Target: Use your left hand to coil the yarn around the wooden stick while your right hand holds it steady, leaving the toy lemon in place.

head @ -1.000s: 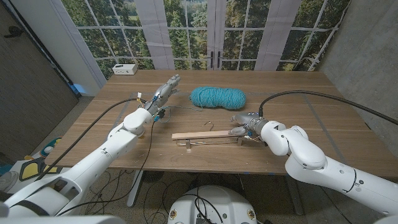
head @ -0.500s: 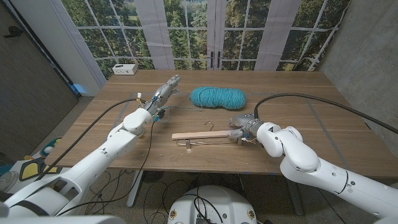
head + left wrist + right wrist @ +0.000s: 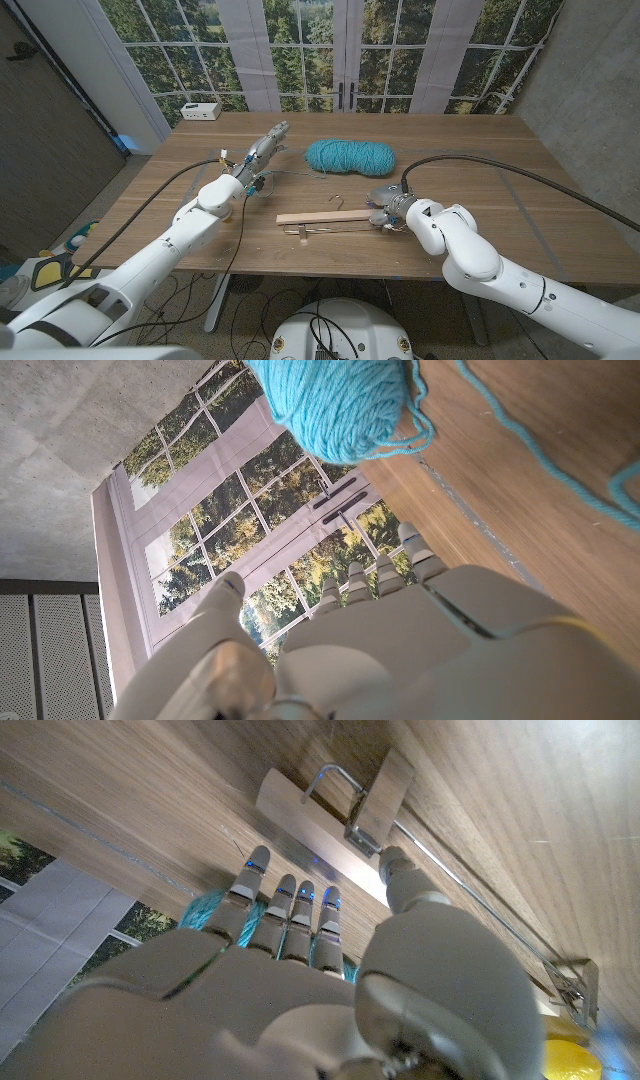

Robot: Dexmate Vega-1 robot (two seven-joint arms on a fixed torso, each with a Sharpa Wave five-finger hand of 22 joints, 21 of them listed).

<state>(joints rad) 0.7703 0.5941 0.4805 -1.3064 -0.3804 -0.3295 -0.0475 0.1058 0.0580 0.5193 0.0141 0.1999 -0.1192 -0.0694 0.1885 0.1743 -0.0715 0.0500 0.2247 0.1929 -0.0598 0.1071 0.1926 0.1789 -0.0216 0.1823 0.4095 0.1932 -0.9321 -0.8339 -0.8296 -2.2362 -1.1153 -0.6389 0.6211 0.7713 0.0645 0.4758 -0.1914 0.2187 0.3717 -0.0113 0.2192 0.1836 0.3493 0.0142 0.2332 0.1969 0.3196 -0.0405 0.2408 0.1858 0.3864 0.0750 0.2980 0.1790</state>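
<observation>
While the left hand [image 3: 268,141] stays open, the empty right hand [image 3: 385,203] has neared the wooden stick [image 3: 326,216].

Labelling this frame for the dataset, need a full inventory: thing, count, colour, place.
yarn ball: one, teal, back middle of the table; a loose strand trails from it toward the left hand.
wooden stick: one, pale wood, lying near the front edge part of a hanger with a metal hook and clips.
toy lemon: one, yellow, only a sliver visible at the right wrist view's edge, beyond the far end of the stick.
white box: one, white, back left corner of the table.
table: one, brown wood.
left hand: one, grey-white, raised over the table left of the yarn ball, fingers extended; grip unclear.
right hand: one, grey-white, at the stick's right end, fingers reaching over it; contact unclear.
</observation>
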